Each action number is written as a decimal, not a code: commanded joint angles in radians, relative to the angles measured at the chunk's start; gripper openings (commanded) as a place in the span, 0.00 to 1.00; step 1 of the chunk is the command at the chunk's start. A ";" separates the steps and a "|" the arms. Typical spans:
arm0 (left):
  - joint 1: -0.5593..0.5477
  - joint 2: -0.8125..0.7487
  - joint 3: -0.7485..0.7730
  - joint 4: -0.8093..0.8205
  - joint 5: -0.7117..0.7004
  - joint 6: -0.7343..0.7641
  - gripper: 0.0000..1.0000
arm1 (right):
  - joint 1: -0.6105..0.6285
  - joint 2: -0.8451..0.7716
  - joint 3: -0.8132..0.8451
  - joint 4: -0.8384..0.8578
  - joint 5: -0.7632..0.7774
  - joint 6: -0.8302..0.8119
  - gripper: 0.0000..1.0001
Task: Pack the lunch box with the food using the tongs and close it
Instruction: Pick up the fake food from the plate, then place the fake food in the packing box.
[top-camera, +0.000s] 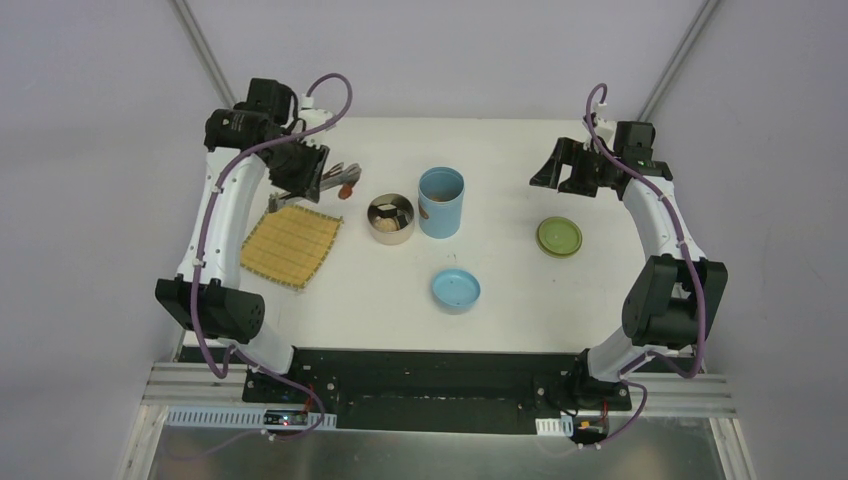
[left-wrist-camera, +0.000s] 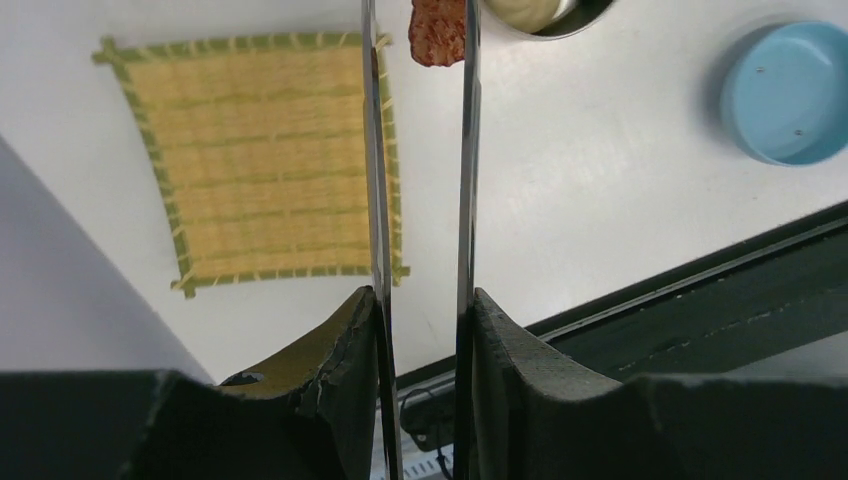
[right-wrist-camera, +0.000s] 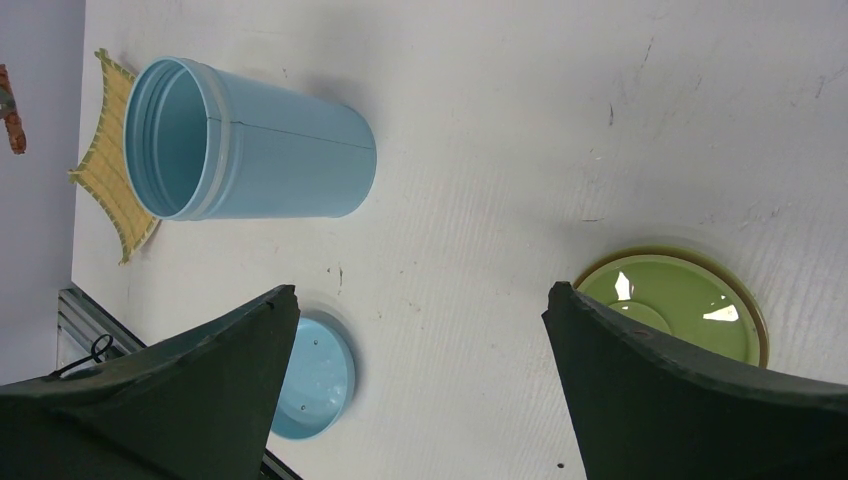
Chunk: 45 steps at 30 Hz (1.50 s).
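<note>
My left gripper (left-wrist-camera: 420, 295) is shut on the silver tongs (left-wrist-camera: 466, 180), one arm against each finger. The tong tips pinch a red-brown piece of meat in the air beside the steel bowl (left-wrist-camera: 590, 12). From above, the left gripper (top-camera: 300, 175) is at the back left with the tongs (top-camera: 335, 172) pointing right toward the bowl (top-camera: 390, 238), which holds some food. The light-blue cylinder (top-camera: 441, 202) stands open next to the bowl. Its blue lid (top-camera: 456, 290) and the green lid (top-camera: 559, 237) lie apart on the table. My right gripper (right-wrist-camera: 422, 290) is open and holds nothing, above the table near the green lid (right-wrist-camera: 680, 300).
The yellow bamboo mat (top-camera: 291, 245) lies at the left, bare in the left wrist view (left-wrist-camera: 260, 165). The blue lid (left-wrist-camera: 790, 92) sits upside down toward the near edge. The right wrist view shows the cylinder (right-wrist-camera: 270, 145) and blue lid (right-wrist-camera: 325, 375).
</note>
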 joint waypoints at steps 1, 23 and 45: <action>-0.103 0.009 0.098 0.054 0.101 -0.022 0.32 | 0.004 -0.024 0.016 0.018 -0.026 0.002 0.98; -0.371 0.235 0.349 0.166 0.113 -0.067 0.32 | 0.004 -0.041 0.010 0.019 -0.022 0.003 0.98; -0.410 0.273 0.300 0.130 0.083 0.012 0.48 | 0.003 -0.027 0.034 0.004 -0.007 -0.008 0.98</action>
